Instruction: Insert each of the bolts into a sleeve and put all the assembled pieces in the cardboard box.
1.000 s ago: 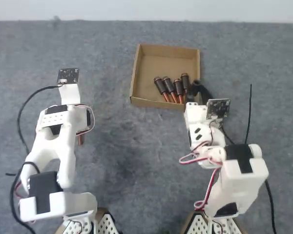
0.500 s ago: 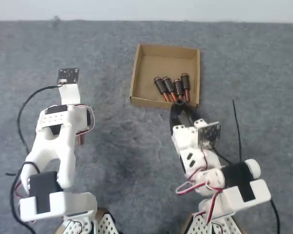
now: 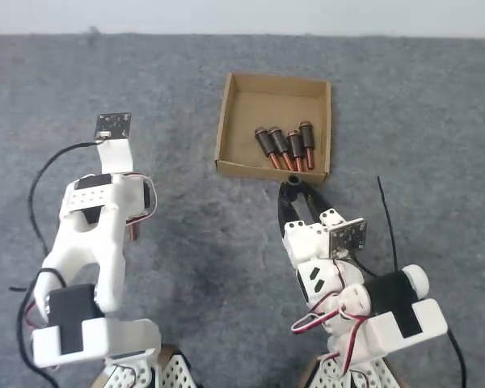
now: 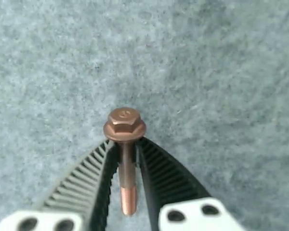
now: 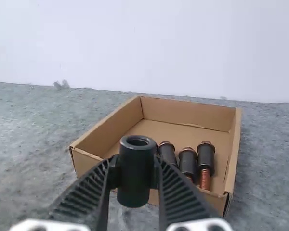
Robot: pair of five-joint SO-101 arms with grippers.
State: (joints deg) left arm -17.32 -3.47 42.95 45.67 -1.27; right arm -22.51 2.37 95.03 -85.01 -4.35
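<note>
Right gripper (image 3: 297, 192) clamps sleeve (image 5: 137, 166), roughly upright with bore up, just in front of the near wall of cardboard box (image 3: 223, 121); left gripper (image 4: 125, 142) clamps bolt (image 4: 124, 124) by the shank, axis roughly level, head on the far side, well left of the box, with open carpet (image 3: 210, 242) between and four assembled pieces (image 3: 287, 145) inside the box.

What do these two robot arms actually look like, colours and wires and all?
The left arm and right arm are chunky white plastic with black motor blocks. The left gripper and right gripper have black ribbed fingers. Red and white wires loop along the right arm; a black cable trails beside the left.
</note>
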